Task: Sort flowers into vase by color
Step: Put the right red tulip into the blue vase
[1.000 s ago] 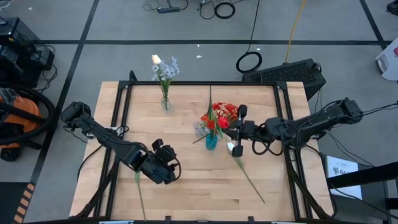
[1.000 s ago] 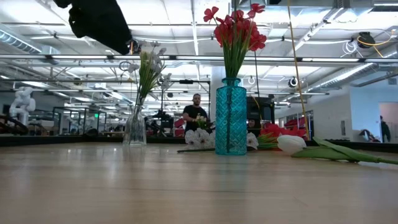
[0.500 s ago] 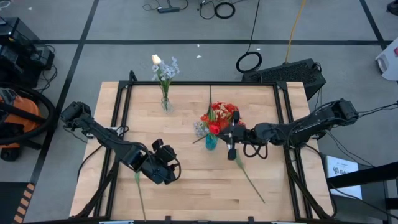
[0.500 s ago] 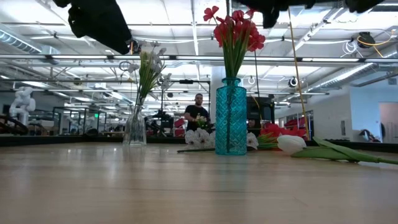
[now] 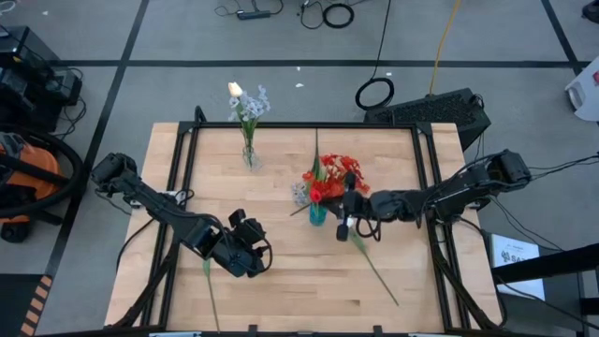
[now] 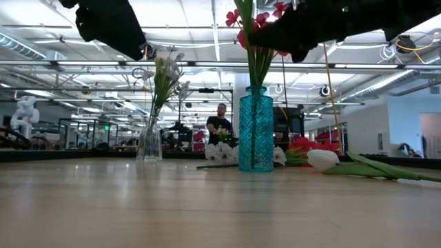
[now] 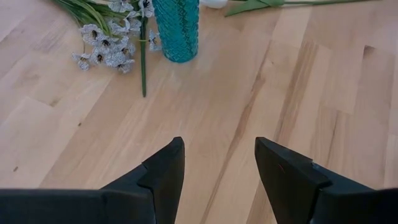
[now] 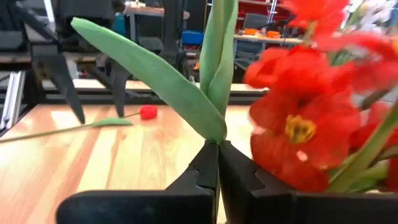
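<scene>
My right pincer [image 5: 347, 200] has come down over the last second and now hangs just above the teal vase [image 5: 318, 213], clenched on a green-stemmed flower [image 8: 214, 59]. In my right wrist view the two fingers [image 8: 239, 171] press together on the stem where its long leaf branches off, with the red blooms [image 8: 298, 127] of the vase's bunch crowding right beside it. That puts me at the point of lowering this stem in, though I can't see its bloom, so I can't confirm its colour matches the red bunch.

The clear vase [image 5: 250, 156] near the far edge holds white and pale sprigs. Loose on the tabletop [image 5: 281, 290] remain a white rosebud [image 6: 324, 160] with its long stem, a pale sprig [image 7: 109, 53] beside the teal vase, and one red flower further off.

My left pincer [image 7: 219, 165] waits released over the near left part of the tabletop
</scene>
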